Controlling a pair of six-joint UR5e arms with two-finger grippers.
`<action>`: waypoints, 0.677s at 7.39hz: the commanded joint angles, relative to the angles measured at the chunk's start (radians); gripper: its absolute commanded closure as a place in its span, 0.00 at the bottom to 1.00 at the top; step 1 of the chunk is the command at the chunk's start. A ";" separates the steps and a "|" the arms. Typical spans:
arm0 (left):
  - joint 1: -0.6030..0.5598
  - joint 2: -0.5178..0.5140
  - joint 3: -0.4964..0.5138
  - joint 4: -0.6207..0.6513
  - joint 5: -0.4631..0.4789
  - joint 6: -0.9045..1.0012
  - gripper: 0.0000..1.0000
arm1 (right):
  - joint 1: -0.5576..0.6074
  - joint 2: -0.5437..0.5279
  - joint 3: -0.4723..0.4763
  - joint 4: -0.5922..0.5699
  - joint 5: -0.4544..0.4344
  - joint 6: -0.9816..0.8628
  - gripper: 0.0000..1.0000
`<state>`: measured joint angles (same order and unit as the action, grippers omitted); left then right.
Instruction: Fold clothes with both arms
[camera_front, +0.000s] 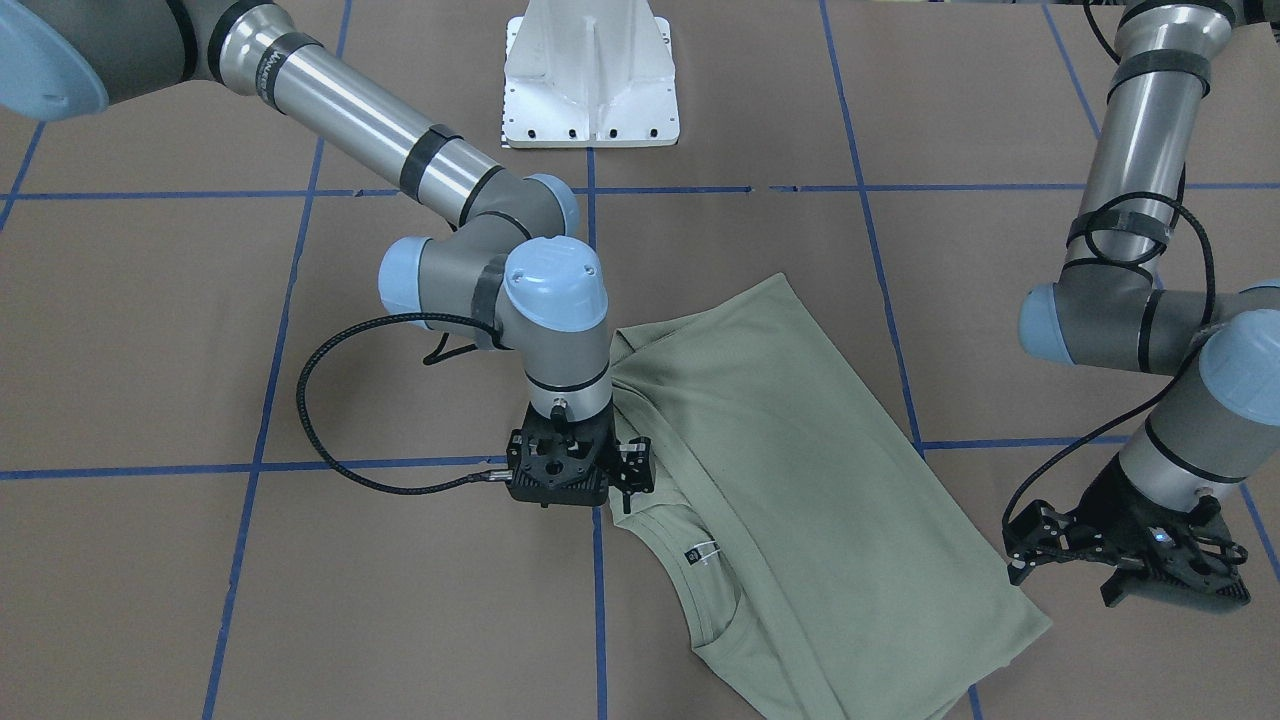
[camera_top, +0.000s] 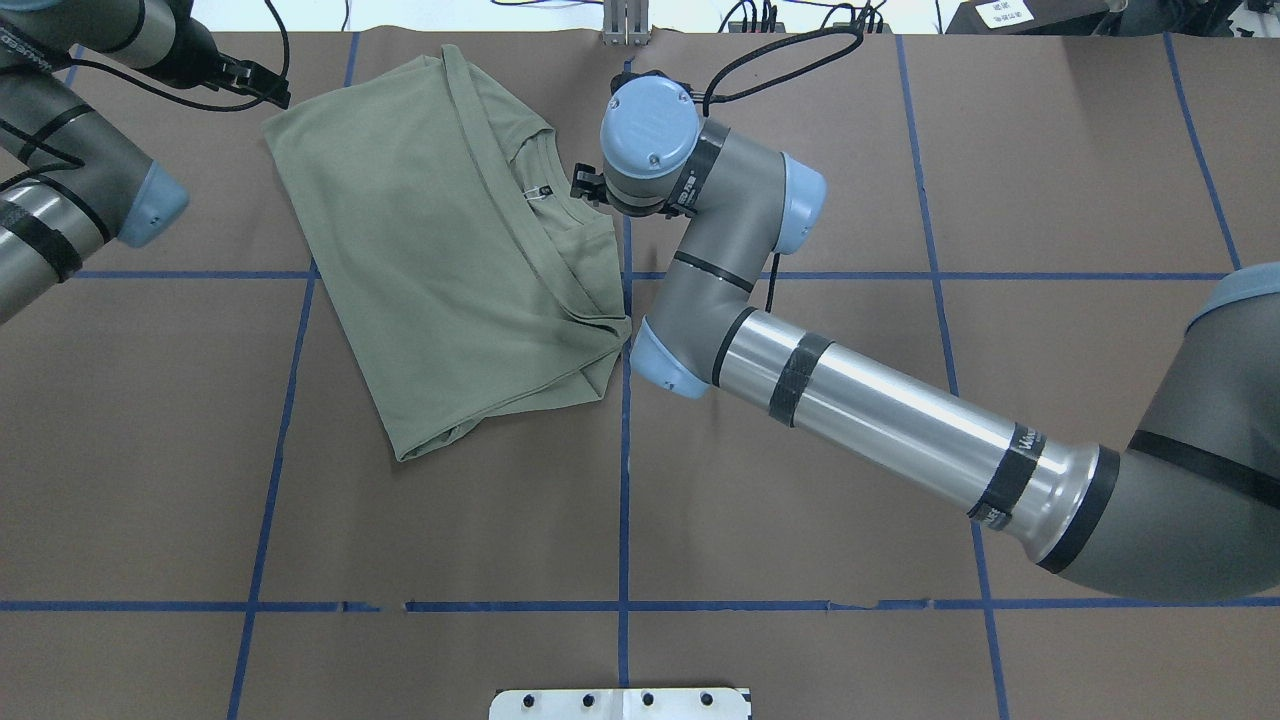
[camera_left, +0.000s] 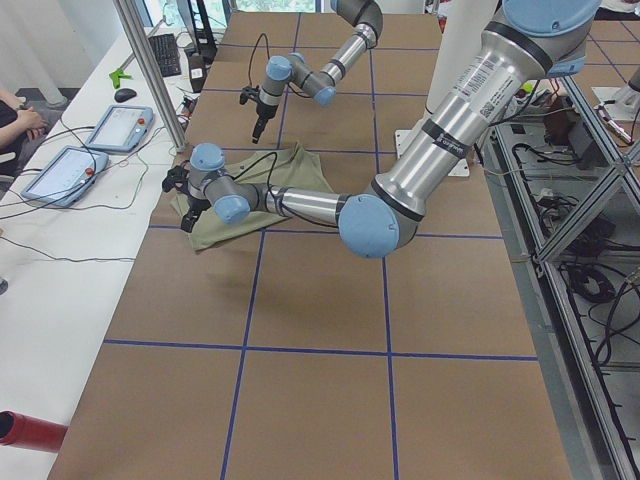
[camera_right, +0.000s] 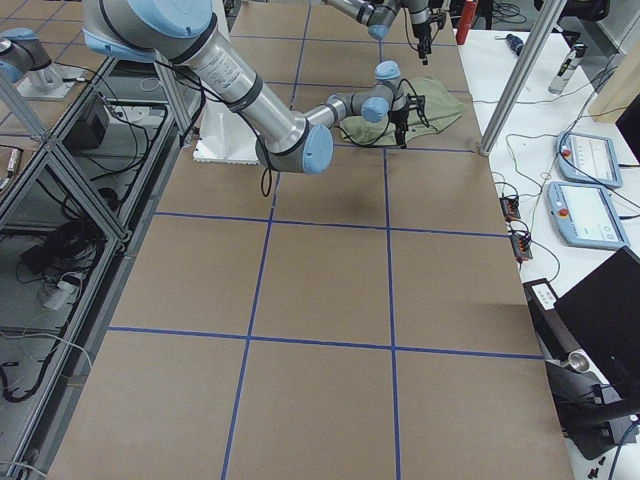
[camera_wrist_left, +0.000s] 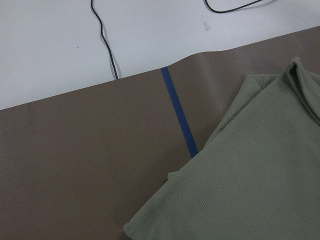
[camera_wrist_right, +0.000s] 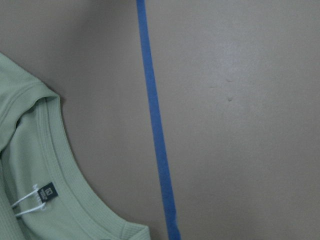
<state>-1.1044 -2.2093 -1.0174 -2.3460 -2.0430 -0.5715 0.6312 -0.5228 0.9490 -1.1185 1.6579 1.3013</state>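
we see the sage-green long-sleeved shirt (camera_top: 430, 260) lying folded on the brown-paper desk (camera_top: 450, 540). it's on the side far from the robot, in the robot's left half. its inner edge just reaches the centre blue tape line (camera_top: 623, 480). the ribbed collar (camera_wrist_right: 57, 150) faces that line. the black neck tag (camera_wrist_right: 47, 192) shows inside the collar, with a white thread loop (camera_wrist_right: 25, 205) beside the tag.

the right arm (camera_top: 880, 410) reaches across the desk with its wrist pointing straight down. the right gripper (camera_front: 600, 472) hangs just beside the collar, about over the tape line. its wrist view shows only collar, tape and bare desk. its jaws are wide open, and we see no cloth in them.

the left arm (camera_front: 1140, 150) comes in from the other side. the left gripper (camera_front: 1020, 555) hangs near the shirt's outer corner and is not visibly touching it. its wrist view shows that corner lying flat on the desk next to a tape line. the left jaws are also wide open, and nothing shows in their hold.

the white base pedestal (camera_front: 590, 75) stands at the robot's edge of the desk. teach pendants (camera_left: 120, 125) lie on a white side table past the far edge.
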 joint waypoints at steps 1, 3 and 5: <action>0.000 0.003 -0.003 -0.001 0.000 -0.001 0.00 | -0.039 0.023 -0.030 0.011 -0.049 0.000 0.12; 0.000 0.003 -0.004 0.000 0.000 -0.001 0.00 | -0.056 0.042 -0.105 0.095 -0.081 0.000 0.15; 0.000 0.003 -0.004 0.000 0.000 0.001 0.00 | -0.059 0.046 -0.107 0.095 -0.083 0.000 0.23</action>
<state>-1.1045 -2.2059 -1.0215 -2.3461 -2.0433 -0.5718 0.5751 -0.4809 0.8485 -1.0287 1.5782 1.3008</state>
